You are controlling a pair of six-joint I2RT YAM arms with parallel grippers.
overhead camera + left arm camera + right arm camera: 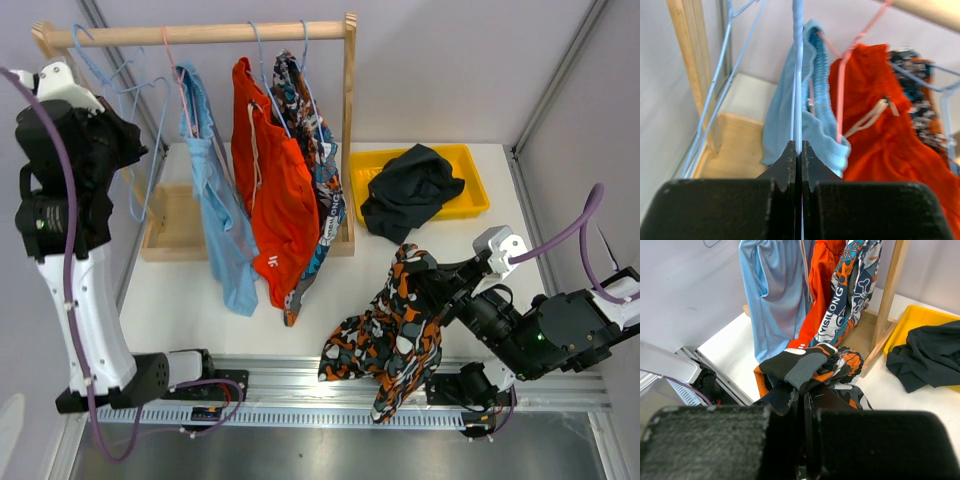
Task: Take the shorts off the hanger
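Observation:
The camouflage shorts [385,335] hang from my right gripper [428,278] over the table's front edge. In the right wrist view the gripper [804,391] is shut on a bunched fold of these shorts [805,365]. My left gripper [135,150] is raised by the rack's left end. In the left wrist view it [798,146] is shut on the wire of an empty blue hanger [798,75]. Light blue shorts [222,215], orange drawstring shorts [275,195] and print shorts [318,165] hang on the wooden rod [200,33]. Dark navy shorts [410,190] lie in the yellow tray [470,160].
The rack has a wooden upright [348,120] on the right and a wooden base tray [168,228] on the table. Other empty blue hangers [105,65] hang at the rod's left end. A metal rail [300,385] runs along the near edge.

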